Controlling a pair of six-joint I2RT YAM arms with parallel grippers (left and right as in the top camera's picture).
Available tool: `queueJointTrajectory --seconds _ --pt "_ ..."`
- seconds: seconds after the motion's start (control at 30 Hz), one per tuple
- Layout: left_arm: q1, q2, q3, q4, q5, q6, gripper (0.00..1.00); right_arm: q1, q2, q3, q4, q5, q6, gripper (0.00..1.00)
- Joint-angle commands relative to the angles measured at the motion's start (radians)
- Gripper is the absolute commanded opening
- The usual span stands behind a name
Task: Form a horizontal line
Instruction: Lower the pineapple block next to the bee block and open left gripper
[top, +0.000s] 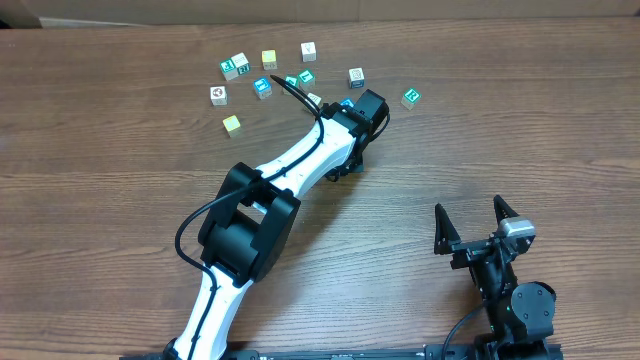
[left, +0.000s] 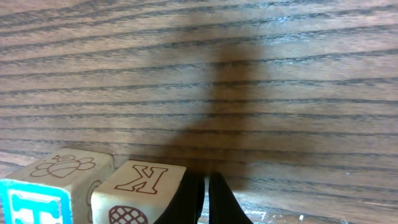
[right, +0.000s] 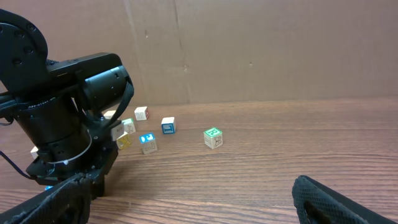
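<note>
No straight row shows; the small wooden cubes lie scattered at the table's far side. Among them are a blue-faced cube (top: 262, 87), a white cube with a grey picture (top: 218, 94) and a teal-green letter cube (top: 410, 97). My left gripper (top: 358, 108) is low on the table among them. In the left wrist view its fingers (left: 205, 199) are shut and empty, just right of a white K cube (left: 140, 186), which stands beside a blue-letter cube (left: 37, 196). My right gripper (top: 478, 225) is open and empty near the front, far from the cubes.
Loose yellow cubes (top: 269, 58) (top: 232, 124) and a white cube (top: 308, 50) lie in the scatter. The left arm (top: 290, 165) crosses the table's middle diagonally. A brown wall (right: 249, 50) stands behind the table.
</note>
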Motion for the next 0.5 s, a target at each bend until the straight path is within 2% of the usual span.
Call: queueJointTrajectory --seconds 0.0,0.47 --pt "0.008 0.020 0.008 -0.011 -0.027 -0.003 0.04 0.004 -0.003 -0.010 0.006 0.005 0.004 1.00" --pt "0.011 0.020 0.008 -0.021 -0.045 -0.003 0.04 0.004 -0.003 -0.010 0.006 0.005 0.004 1.00"
